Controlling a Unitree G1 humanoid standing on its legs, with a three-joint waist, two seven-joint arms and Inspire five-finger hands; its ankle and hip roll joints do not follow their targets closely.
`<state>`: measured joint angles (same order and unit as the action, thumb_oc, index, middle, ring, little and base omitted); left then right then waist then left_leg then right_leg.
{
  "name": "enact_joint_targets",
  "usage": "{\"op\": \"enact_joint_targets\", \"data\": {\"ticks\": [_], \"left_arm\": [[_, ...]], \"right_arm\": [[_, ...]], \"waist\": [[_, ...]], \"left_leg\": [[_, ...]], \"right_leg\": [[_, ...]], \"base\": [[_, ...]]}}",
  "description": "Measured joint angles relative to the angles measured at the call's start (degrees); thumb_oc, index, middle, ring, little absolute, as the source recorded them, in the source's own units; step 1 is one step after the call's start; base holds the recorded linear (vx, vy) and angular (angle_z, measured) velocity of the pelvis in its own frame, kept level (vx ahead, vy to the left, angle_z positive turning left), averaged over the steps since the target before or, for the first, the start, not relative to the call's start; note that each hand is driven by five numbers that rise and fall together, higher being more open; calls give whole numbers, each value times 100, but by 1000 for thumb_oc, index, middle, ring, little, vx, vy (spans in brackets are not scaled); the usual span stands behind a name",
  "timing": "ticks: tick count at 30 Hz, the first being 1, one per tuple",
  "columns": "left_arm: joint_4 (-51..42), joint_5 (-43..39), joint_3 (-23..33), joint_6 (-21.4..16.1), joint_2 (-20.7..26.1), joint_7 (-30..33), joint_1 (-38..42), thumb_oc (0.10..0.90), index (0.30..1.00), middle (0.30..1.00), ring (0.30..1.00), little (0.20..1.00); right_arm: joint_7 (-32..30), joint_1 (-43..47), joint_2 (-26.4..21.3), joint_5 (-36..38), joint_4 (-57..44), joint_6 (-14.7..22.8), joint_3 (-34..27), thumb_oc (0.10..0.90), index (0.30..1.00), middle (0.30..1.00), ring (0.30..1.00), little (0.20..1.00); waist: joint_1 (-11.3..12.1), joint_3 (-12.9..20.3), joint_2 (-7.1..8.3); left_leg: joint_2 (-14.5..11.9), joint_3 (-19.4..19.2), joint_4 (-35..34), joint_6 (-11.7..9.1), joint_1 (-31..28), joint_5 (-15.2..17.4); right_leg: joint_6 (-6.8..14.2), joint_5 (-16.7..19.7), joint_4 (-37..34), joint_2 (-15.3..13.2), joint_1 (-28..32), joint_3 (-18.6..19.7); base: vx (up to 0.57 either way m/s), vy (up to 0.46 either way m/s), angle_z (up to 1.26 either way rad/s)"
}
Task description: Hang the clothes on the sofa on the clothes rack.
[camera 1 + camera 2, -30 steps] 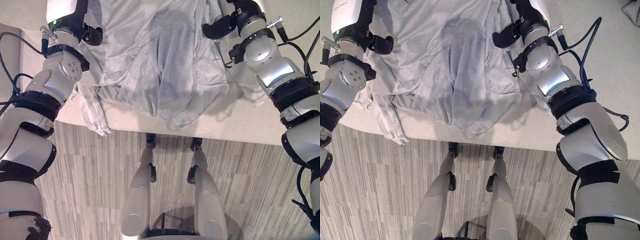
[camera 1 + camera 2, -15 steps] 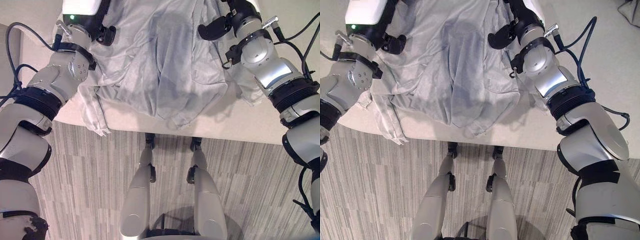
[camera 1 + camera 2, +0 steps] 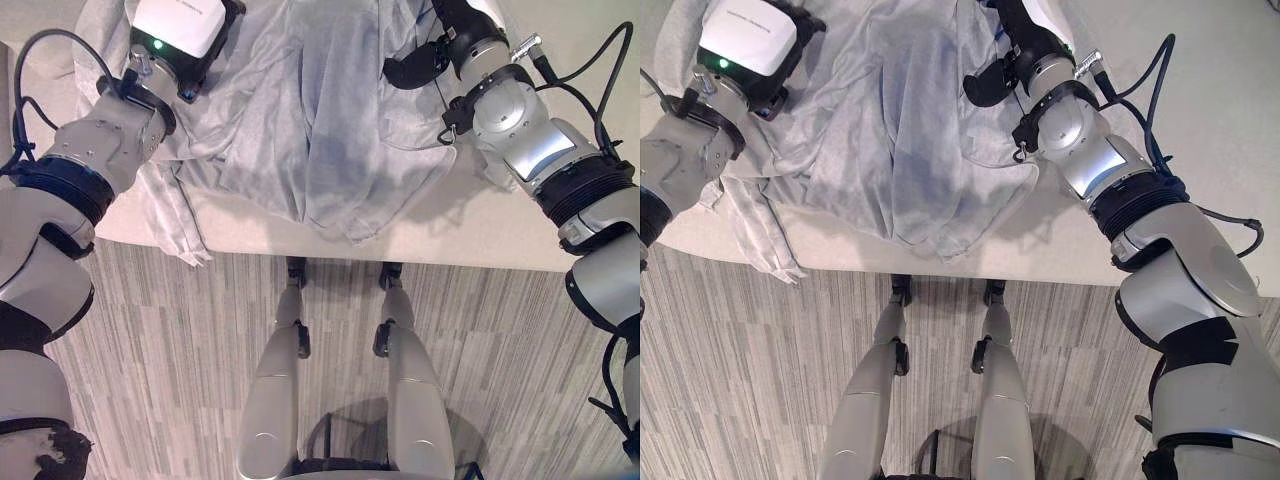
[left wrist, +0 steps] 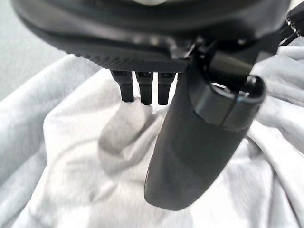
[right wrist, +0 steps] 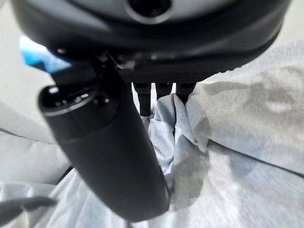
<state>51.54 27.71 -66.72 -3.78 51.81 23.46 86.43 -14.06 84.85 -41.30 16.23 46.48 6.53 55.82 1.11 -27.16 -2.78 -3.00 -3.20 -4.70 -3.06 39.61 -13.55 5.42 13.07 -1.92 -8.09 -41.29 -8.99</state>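
Pale grey crumpled cloth garment (image 3: 310, 130) lay spread over the beige sofa (image 3: 480, 235); left hand (image 4: 190, 142) and right hand (image 5: 109, 156) each rested open on its fabric.

Pale grey clothes (image 3: 310, 120) with a faint blue tinge, plain and unpatterned, darker grey along the folds at upper centre. Cream, unpatterned sofa (image 3: 480, 235) beneath, running across the upper half. Grey floor (image 3: 160, 350) in narrow streaked planks over the lower half. Dark, near-black left hand (image 4: 190, 156) and right hand (image 5: 109, 156), matte and plain.
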Motion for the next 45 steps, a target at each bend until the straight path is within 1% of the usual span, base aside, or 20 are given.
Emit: {"op": "enact_joint_targets", "data": {"ticks": [9, 12, 13, 14, 15, 16, 19, 23, 24, 27, 32, 33, 36, 38, 39, 41, 42, 43, 44, 45], "left_arm": [[210, 222, -96, 55, 110, 136, 251, 800, 900, 900, 900, 900], [251, 229, 13, 53, 104, 170, 69, 706, 759, 759, 759, 759], [302, 229, 11, 54, 104, 163, -1, 598, 596, 596, 596, 596], [331, 229, 21, 67, 105, 162, -83, 557, 535, 535, 535, 535], [352, 232, 63, 74, 103, 158, -199, 400, 300, 300, 300, 300], [352, 230, 165, 80, 103, 166, -351, 400, 300, 300, 300, 300], [346, 217, 349, 153, 104, 265, -485, 400, 300, 300, 300, 300], [344, 223, 541, 160, 108, 121, -697, 400, 300, 300, 300, 300], [276, 216, 1042, 157, 107, 172, -914, 400, 300, 300, 300, 300], [201, 212, 1409, 158, 152, 208, -1020, 400, 300, 300, 300, 300], [-1250, -93, 3127, 215, 729, 150, -2391, 400, 300, 300, 300, 300], [-2073, -169, 4116, 244, 776, 160, -3240, 400, 300, 300, 300, 300], [-3457, -573, 5698, 255, 691, 532, -5033, 400, 300, 300, 300, 300], [-4542, -772, 7040, 227, 470, 754, -6342, 400, 300, 300, 300, 300], [-4821, -794, 7308, 214, 133, 892, -6706, 400, 300, 300, 300, 300], [-5371, -955, 7720, 204, -142, 828, -7310, 400, 300, 300, 300, 300], [-5520, -941, 7688, 59, -317, 858, -7648, 400, 300, 300, 300, 300], [-5502, -910, 7662, 33, -166, 851, -7824, 400, 300, 300, 300, 300], [-5496, -913, 7686, 51, -141, 792, -7769, 400, 300, 300, 300, 300], [-5492, -911, 7685, 47, -137, 747, -7713, 400, 300, 300, 300, 300]], "right_arm": [[-28, 46, -318, -261, -170, 50, 393, 800, 900, 900, 900, 900], [-16, 30, -355, -298, -175, 127, 390, 800, 900, 900, 900, 900], [-9, 28, -358, -292, -171, 131, 386, 800, 900, 900, 900, 900], [-6, 25, -360, -288, -170, 133, 386, 800, 900, 900, 900, 900], [7, 9, -359, -281, -177, 138, 381, 722, 782, 782, 782, 782], [10, -25, -359, -277, -190, 161, 377, 698, 747, 747, 747, 747], [18, -51, -372, -245, -212, 159, 352, 400, 300, 300, 300, 300], [202, -200, -707, -225, -726, 157, 277, 400, 300, 300, 300, 300], [229, -455, -937, -205, -1116, 179, 25, 400, 300, 300, 300, 300], [231, -936, -1229, -185, -1255, 208, -275, 400, 300, 300, 300, 300], [-3, -2391, -1344, -240, -1811, 163, -2031, 400, 300, 300, 300, 300], [-57, -2862, -1309, -307, -2145, 106, -2628, 400, 300, 300, 300, 300], [-268, -3719, -1251, -493, -2675, 1, -3362, 400, 300, 300, 300, 300], [-281, -4434, -1262, -757, -3498, -13, -4125, 400, 300, 300, 300, 300], [-292, -4739, -1257, -883, -3767, -8, -4343, 400, 300, 300, 300, 300], [-188, -4966, -1265, -926, -4107, -80, -4436, 400, 300, 300, 300, 300], [-124, -5474, -1269, -934, -4228, -71, -4459, 400, 300, 300, 300, 300], [-24, -5724, -1301, -1155, -4224, -72, -4443, 486, 429, 429, 429, 429], [34, -5732, -1306, -1158, -4213, -73, -4480, 706, 759, 759, 759, 759], [48, -5737, -1283, -1157, -4190, -73, -4504, 800, 900, 900, 900, 900]], "waist": [[-117, -7, 13], [-150, -13, 22], [-170, -15, 27], [-179, -20, 36], [-190, -21, 37], [-204, -21, 38], [-229, -44, 79], [-288, -47, 94], [-284, -57, 116], [-293, -99, 192], [-287, -187, 342], [-259, -213, 357], [-106, -204, 355], [68, -136, 257], [142, 135, 109], [244, 40, -65], [318, 453, -213], [449, 965, -279], [473, 1013, -352], [473, 1042, -397]], "left_leg": [[16, -15, 5, 30, 99, -39], [20, -18, 8, 43, 128, -55], [20, -19, 10, 44, 130, -59], [20, -22, 10, 43, 129, -64], [19, -21, 10, 42, 130, -67], [18, -20, 14, 42, 129, -67], [15, -18, 36, 39, 134, -72], [21, -9, 89, 37, 201, -72], [14, 3, 107, 37, 265, -73], [9, 5, 115, 26, 309, -95], [1, -19, 75, 17, -121, -101], [7, -50, 69, 5, -332, -90], [-13, -32, 58, -85, -1097, 36], [-35, -17, 98, -157, -1617, 231], [-8, 17, 80, -124, -1703, 313], [1, -12, -29, -150, -2302, 288], [4, 83, -29, -174, -2471, 378], [-7, 123, -36, -133, -2447, 473], [-9, 135, -48, -126, -2542, 482], [-6, 166, -51, -122, -2621, 483]], "right_leg": [[1, -3, 157, -29, -191, 48], [0, -5, 210, -35, -245, 57], [0, -5, 210, -34, -248, 58], [0, -5, 211, -33, -250, 62], [0, -5, 215, -32, -251, 63], [0, -5, 221, -31, -250, 63], [-1, -6, 233, -30, -251, 63], [-4, -19, 290, -40, -302, 54], [-22, -32, 337, -37, -387, 57], [-32, -39, 414, -36, -460, 69], [-39, -84, 479, -31, -101, 74], [-41, -107, 483, -50, 98, 89], [-20, -267, 512, -67, 825, 103], [3, -363, 523, -56, 1354, 119], [13, -433, 589, -91, 1419, 113], [9, -502, 651, -101, 1941, 102], [57, -635, 611, -116, 2202, 6], [41, -759, 711, -121, 2156, -35], [44, -797, 728, -126, 2255, -76], [49, -820, 726, -132, 2360, -110]], "base": [[9, 16, -1], [0, 0, 0], [0, 0, 0], [0, 0, 0], [0, 0, 0], [0, 0, 0], [0, 0, 0], [0, 0, 0], [0, 0, 0], [-15, -21, -1], [5, -38, -2], [19, -38, -1], [85, -66, -4], [127, -70, -1], [124, -94, 11], [120, -81, 12], [167, -92, 25], [144, -98, 34], [125, -88, 22], [51, -46, 16]]}}
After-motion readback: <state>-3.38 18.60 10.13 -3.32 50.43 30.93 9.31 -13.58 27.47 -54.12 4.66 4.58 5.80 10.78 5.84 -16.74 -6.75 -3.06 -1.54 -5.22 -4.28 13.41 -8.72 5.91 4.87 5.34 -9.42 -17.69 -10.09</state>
